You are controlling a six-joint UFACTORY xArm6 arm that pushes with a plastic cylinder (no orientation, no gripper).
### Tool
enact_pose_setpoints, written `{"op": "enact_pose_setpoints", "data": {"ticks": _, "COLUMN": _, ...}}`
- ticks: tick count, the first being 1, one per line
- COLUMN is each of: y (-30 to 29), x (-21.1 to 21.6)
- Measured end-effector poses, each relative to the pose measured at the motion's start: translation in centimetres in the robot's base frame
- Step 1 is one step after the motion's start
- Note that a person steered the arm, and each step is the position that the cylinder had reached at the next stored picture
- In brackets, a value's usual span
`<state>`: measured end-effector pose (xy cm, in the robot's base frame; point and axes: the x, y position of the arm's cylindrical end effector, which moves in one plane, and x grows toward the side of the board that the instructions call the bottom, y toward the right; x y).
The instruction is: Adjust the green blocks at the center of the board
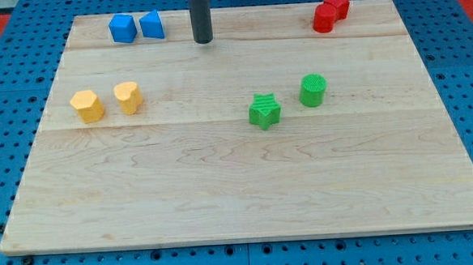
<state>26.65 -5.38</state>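
Spreading across nearly the whole view, the pale wooden board [223, 190] lies on a blue pegboard table [5, 47] dotted with holes. Next in size, my straight dark rod comes down from the view's top, and my tip [203, 41] rests near the board's top edge, bare and touching no block; it has no jaws to open or close, and it carries nothing. It stands just to the view's right of the blue pair, a blue hexagonal block [122, 29] and a blue wedge-like block [151, 26], which sit close together. At the top right two red blocks touch: a red cylinder [324, 19] and a red star-like block [338, 3]. On the left a yellow hexagonal block [87, 105] sits beside a yellow heart-like block [127, 97]. Near the centre, well below and right of my tip, the green star block [264, 111] and the green cylinder block [313, 89] stand near each other, not touching.
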Motion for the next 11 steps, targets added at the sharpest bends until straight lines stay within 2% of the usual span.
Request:
{"op": "enact_pose_setpoints", "data": {"ticks": 1, "y": -1.9, "x": 0.0}}
{"op": "enact_pose_setpoints", "data": {"ticks": 2, "y": 7.0, "x": 0.2}}
{"op": "enact_pose_setpoints", "data": {"ticks": 3, "y": 9.6, "x": 0.4}}
{"op": "enact_pose_setpoints", "data": {"ticks": 7, "y": 9.8, "x": -0.4}}
{"op": "enact_pose_setpoints", "data": {"ticks": 8, "y": 16.0, "x": 1.6}}
{"op": "enact_pose_setpoints", "data": {"ticks": 9, "y": 25.5, "x": 5.9}}
{"op": "enact_pose_setpoints", "data": {"ticks": 10, "y": 19.8, "x": 14.1}}
{"op": "enact_pose_setpoints", "data": {"ticks": 11, "y": 17.2, "x": 15.7}}
